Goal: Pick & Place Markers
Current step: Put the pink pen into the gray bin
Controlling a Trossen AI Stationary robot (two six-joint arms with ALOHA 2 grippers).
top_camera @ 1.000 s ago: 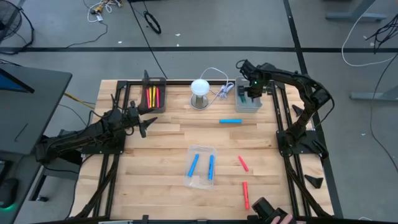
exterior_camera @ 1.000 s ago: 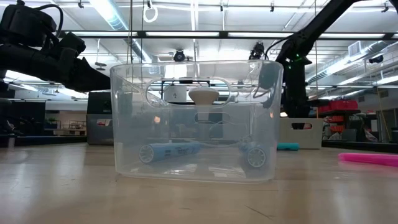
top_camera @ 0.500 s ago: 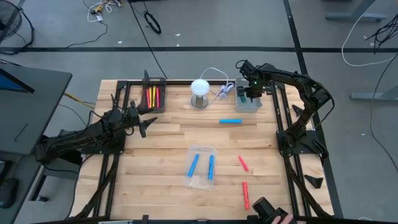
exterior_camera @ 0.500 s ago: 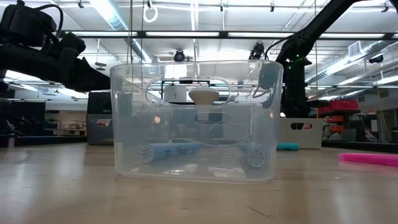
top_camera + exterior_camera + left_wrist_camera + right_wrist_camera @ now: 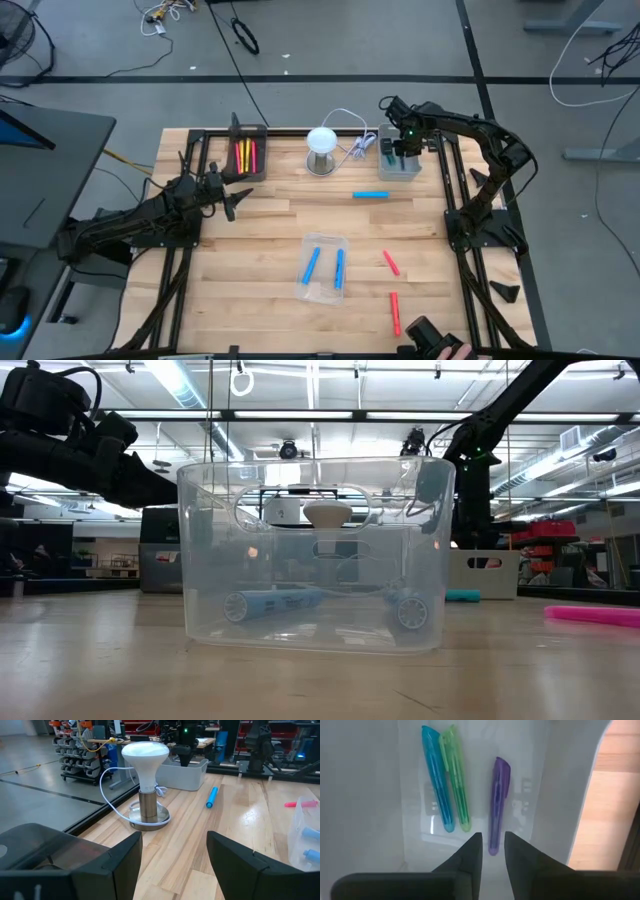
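My right gripper (image 5: pixel 493 837) hangs pointing down over the grey tray (image 5: pixel 399 160) at the table's far right, open by a narrow gap with nothing between its fingers. On the tray's floor lie a blue marker (image 5: pixel 436 777), a green marker (image 5: pixel 456 777) and a purple marker (image 5: pixel 498 800), the purple one right below the fingertips. A blue marker (image 5: pixel 370 195) lies loose on the table, and two red ones (image 5: pixel 391 263) (image 5: pixel 395 312) lie near the right. My left gripper (image 5: pixel 235 203) waits open at the table's left.
A clear tray (image 5: pixel 325 285) near the middle front holds two blue markers (image 5: pixel 311 264). A black tray (image 5: pixel 262 130) at the far left holds red and yellow markers. A white lamp (image 5: pixel 322 148) with a cord stands between the black and grey trays.
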